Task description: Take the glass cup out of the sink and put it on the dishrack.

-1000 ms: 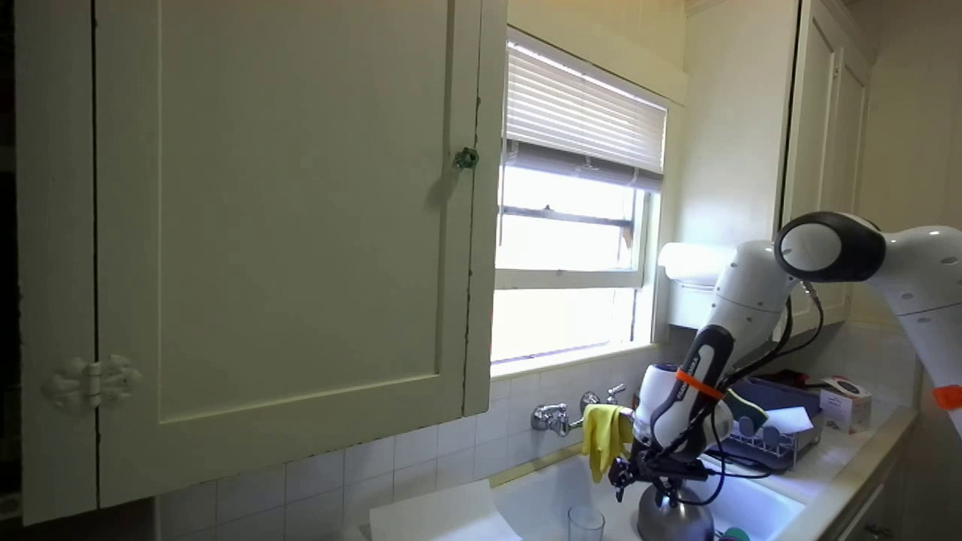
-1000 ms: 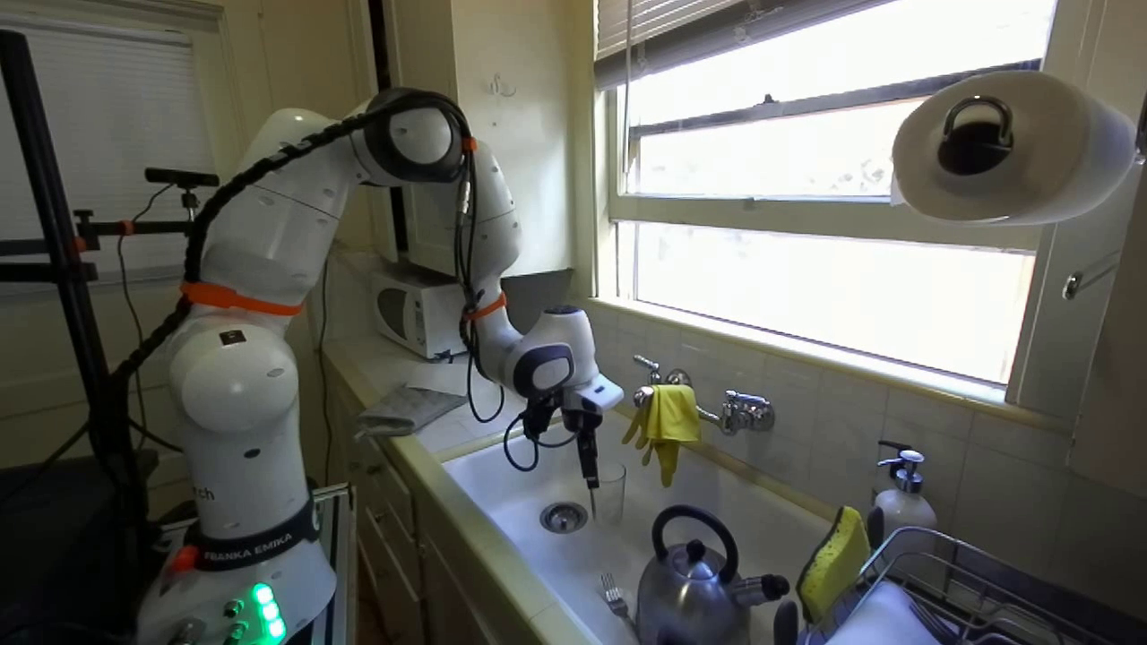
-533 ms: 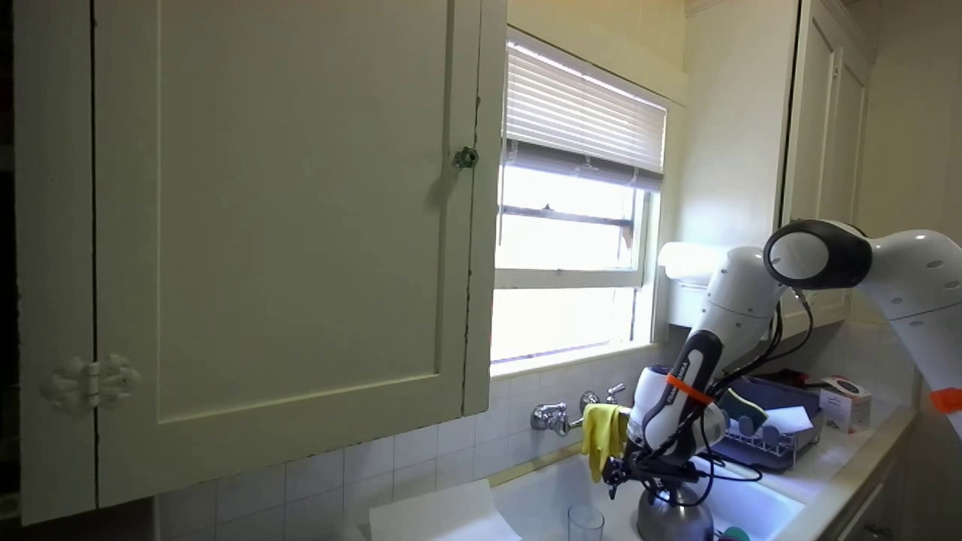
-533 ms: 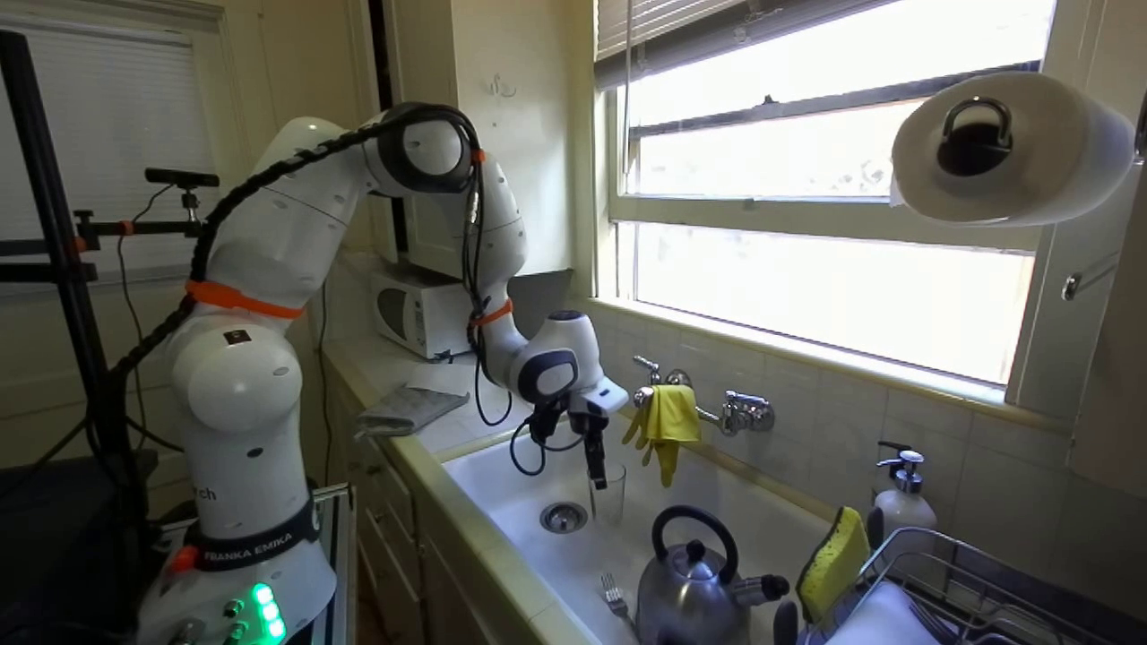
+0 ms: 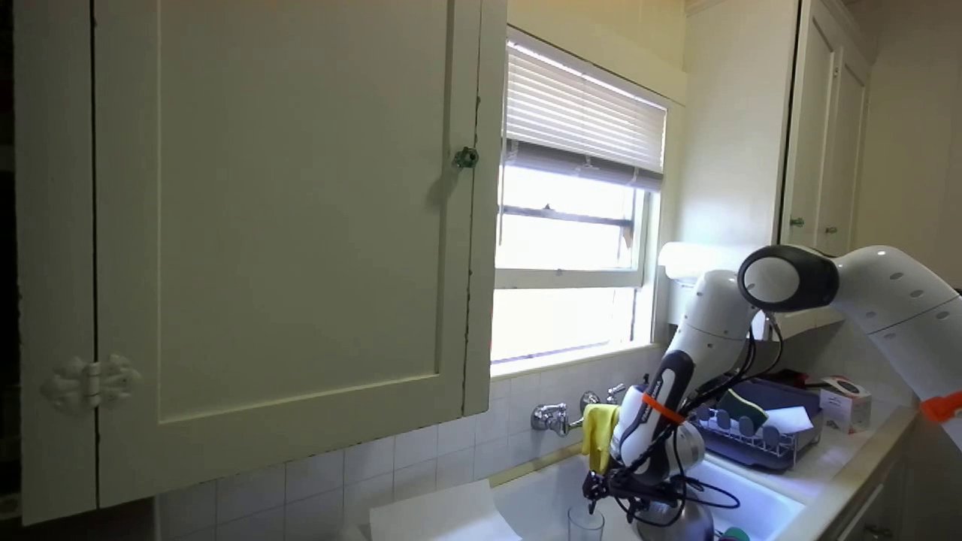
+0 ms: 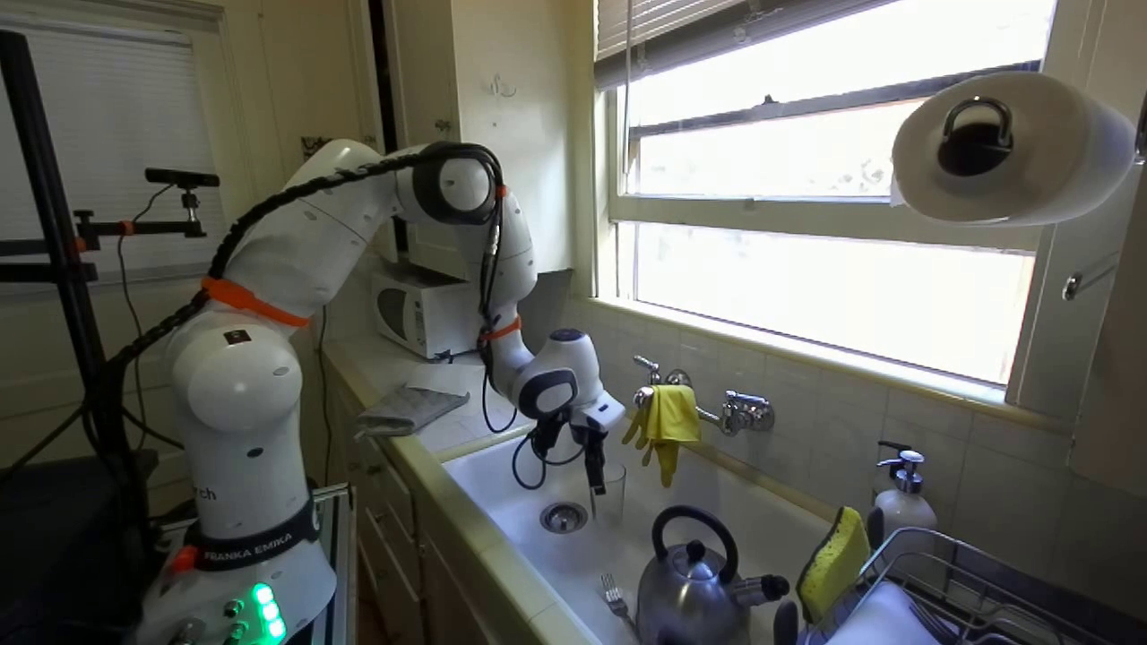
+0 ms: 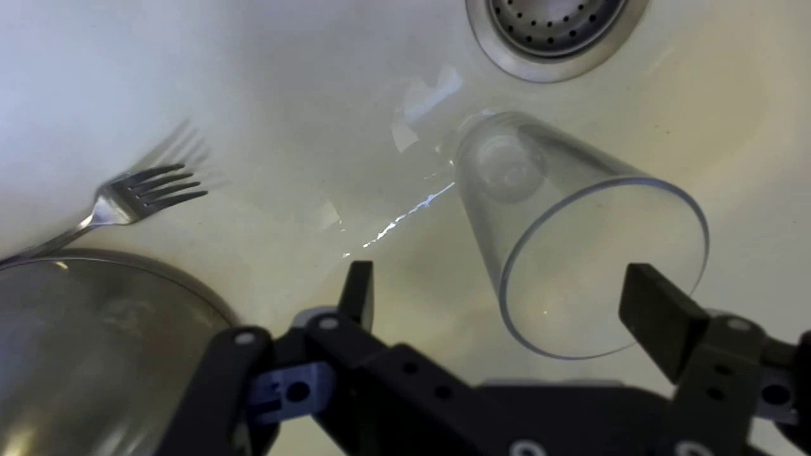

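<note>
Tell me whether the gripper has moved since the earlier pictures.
Yes: in an exterior view, the gripper has moved down and left in the picture against the fixed tap, toward the glass cup.

Runs past both ends of a white sink as a pale worktop with a yellowish edge. Carries, in an exterior view, a white microwave and, nearer the sink, a rumpled grey cloth reaching to the front edge. Beyond the sink's opposite end, in an exterior view, bears a blue-grey dishrack with a white box just beside it.
</note>
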Tool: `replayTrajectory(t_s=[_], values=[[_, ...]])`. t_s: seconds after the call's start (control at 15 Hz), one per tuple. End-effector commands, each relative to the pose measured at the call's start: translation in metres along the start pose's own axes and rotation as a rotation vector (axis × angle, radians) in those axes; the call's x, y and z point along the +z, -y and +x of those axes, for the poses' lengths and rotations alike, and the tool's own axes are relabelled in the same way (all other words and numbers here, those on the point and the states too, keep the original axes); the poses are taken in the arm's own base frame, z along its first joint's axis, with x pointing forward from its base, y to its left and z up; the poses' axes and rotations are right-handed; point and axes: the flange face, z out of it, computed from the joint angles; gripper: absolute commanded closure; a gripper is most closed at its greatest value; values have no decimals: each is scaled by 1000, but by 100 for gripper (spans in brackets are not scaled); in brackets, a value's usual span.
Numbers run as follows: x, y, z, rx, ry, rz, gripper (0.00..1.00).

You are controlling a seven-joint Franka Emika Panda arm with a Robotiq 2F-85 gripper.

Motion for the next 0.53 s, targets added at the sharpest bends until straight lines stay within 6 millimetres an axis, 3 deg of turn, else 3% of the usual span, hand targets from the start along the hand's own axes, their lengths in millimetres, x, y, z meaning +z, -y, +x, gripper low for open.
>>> replayTrajectory(t_s=[0.0, 0.27, 0.33, 0.4, 0.47], values=[[33, 2, 9, 16, -7, -2, 0], [59, 10, 14, -10, 5, -15, 0], [64, 12, 15, -16, 8, -18, 4], [70, 13, 16, -24, 16, -23, 25], [75, 15, 17, -32, 17, -25, 29]])
